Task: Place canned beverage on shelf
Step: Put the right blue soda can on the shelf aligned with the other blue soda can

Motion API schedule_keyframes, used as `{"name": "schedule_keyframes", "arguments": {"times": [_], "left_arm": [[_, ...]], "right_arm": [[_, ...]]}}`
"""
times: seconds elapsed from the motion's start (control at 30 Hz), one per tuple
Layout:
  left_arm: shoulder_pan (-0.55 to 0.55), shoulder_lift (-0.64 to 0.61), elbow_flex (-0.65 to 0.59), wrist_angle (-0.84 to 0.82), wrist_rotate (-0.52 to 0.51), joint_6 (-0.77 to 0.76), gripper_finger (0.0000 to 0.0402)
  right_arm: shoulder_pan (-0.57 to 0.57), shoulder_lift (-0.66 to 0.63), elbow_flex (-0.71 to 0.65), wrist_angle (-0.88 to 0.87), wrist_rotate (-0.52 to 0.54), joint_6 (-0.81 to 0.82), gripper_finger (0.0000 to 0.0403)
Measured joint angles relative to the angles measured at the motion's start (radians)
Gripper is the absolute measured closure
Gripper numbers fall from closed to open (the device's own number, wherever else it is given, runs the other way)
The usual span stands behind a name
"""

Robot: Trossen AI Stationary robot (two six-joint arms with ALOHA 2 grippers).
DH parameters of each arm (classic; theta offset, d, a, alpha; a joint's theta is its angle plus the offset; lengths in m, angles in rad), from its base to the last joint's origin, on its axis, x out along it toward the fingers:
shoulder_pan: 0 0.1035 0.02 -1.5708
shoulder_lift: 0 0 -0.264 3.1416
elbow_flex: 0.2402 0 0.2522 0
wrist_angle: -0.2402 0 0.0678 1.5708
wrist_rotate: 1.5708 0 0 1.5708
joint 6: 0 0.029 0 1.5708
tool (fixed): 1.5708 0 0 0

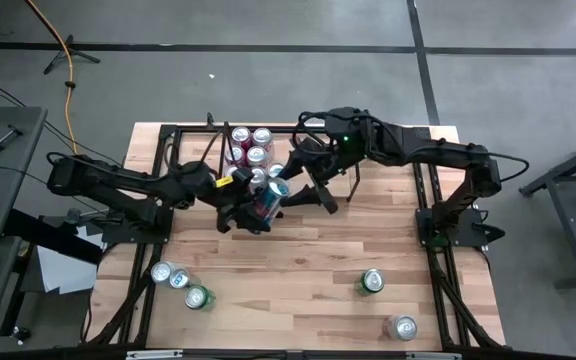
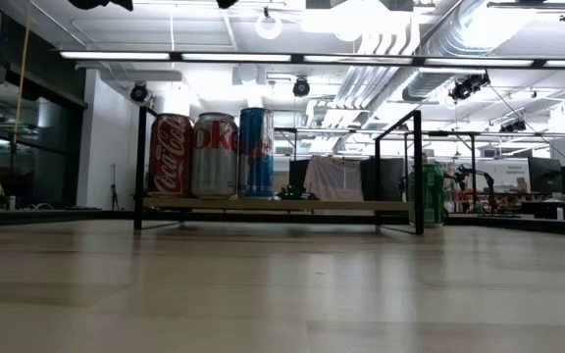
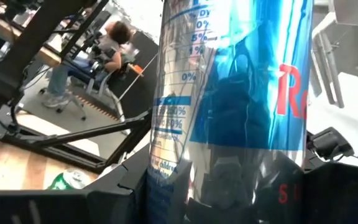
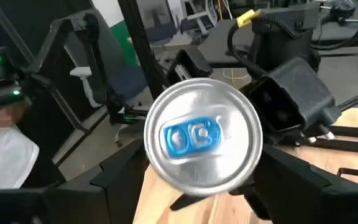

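Apparently only the left claw holds blue can (image 1: 270,200) (fingers mostly hidden).

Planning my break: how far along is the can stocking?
Done: several cans stand on the shelf. In hand: the left tool grips a blue can beside the shelf, the right tool at its top. Left: that can, plus five loose cans on the table.
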Motion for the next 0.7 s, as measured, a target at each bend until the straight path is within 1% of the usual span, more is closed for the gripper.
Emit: {"name": "schedule_keyframes", "arguments": {"times": [0.27, 0.53, 0.6, 0.7], "left_arm": [[0.001, -0.001, 0.0, -0.061, -0.007, 0.017, 0.0231], [0.001, -0.005, 0.0, -0.104, -0.015, 0.02, 0.0231], [0.001, -0.005, 0.001, -0.107, -0.015, 0.02, 0.0231], [0.001, -0.005, 0.001, -0.115, -0.015, 0.016, 0.0231]], "right_arm": [[0.001, -0.002, -0.028, -0.007, -0.013, 0.001, 0.0141], [0.005, -0.002, -0.036, -0.019, 0.005, -0.027, 0.0143], [0.005, -0.002, -0.036, -0.023, 0.006, -0.028, 0.015], [0.005, -0.002, -0.036, -0.034, 0.006, -0.036, 0.0172]]}}
